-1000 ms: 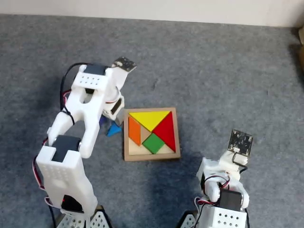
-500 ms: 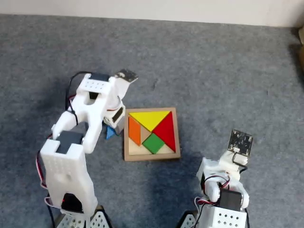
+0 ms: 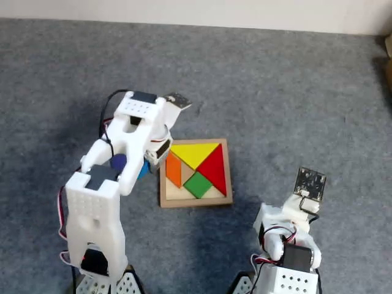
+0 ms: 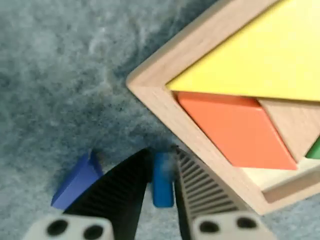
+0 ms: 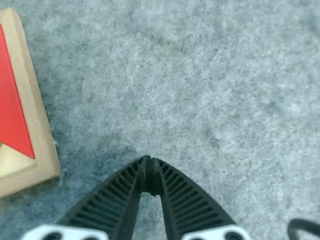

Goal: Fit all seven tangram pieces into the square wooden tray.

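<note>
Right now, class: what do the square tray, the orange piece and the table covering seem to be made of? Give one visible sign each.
Square tray: pale bare-looking wood; faint grain shows along its rim.
Orange piece: likely wood under smooth matte paint; the even colour hides any grain.
Table covering: grey felt or short-pile carpet, by its fuzzy mottled fibres.

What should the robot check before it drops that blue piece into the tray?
1. Grip: left gripper shut on the light blue piece: ok.
2. Free space in the wooden tray: ok, bare wood beside the orange piece.
3. Piece lifted above the tray's rim: cannot tell.
4. Path: right gripper out of the way: ok, shut over carpet beside the tray.
5. Loose pieces located: dark blue piece on the carpet, ok; a seventh, cannot tell.
</note>
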